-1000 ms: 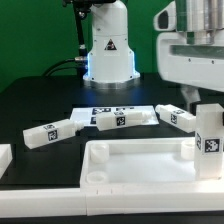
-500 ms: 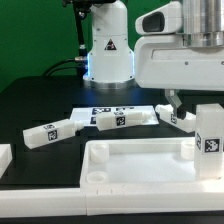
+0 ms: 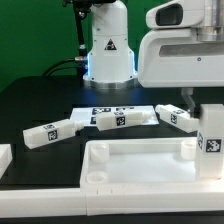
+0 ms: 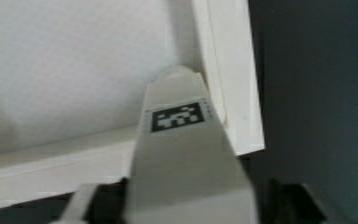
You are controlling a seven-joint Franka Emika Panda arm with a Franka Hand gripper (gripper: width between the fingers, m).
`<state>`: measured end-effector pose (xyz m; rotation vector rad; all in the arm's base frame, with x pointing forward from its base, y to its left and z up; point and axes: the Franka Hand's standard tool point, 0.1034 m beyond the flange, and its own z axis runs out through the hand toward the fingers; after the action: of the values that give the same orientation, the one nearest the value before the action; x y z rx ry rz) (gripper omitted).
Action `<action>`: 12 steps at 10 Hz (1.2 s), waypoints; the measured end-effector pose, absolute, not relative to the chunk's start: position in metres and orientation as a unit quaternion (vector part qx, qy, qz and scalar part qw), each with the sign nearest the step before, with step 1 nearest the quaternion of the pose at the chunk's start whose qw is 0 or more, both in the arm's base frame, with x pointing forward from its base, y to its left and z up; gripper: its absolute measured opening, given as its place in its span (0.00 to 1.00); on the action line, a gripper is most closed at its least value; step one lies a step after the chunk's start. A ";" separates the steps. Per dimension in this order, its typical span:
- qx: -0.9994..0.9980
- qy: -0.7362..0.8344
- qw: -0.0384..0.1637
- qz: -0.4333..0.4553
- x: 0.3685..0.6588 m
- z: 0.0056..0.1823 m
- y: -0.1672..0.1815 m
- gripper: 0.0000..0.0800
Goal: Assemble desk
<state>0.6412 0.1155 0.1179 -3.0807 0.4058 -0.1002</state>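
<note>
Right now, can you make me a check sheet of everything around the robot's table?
Surface: black table, with the marker board lying flat on it.
Job's things: desk top in front; upright leg standing in its corner on the exterior view's right; three more lying behind, from the exterior view's left: left leg, middle leg, right leg.
Clutter: white bar at the exterior view's left edge.
Grippers: gripper above the upright leg; jaws on either side of it, contact cannot be told.
Cables: dark cable beside the robot base.
Surroundings: green backdrop.
</note>
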 end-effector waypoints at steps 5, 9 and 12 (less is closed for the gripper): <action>-0.879 0.475 0.021 -0.032 0.640 0.116 0.118 0.36; -0.769 0.637 0.046 -0.023 0.638 0.116 0.116 0.36; -0.594 0.801 0.070 -0.007 0.640 0.116 0.123 0.36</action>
<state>0.6402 0.1234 0.1163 -1.7882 2.4094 -0.0202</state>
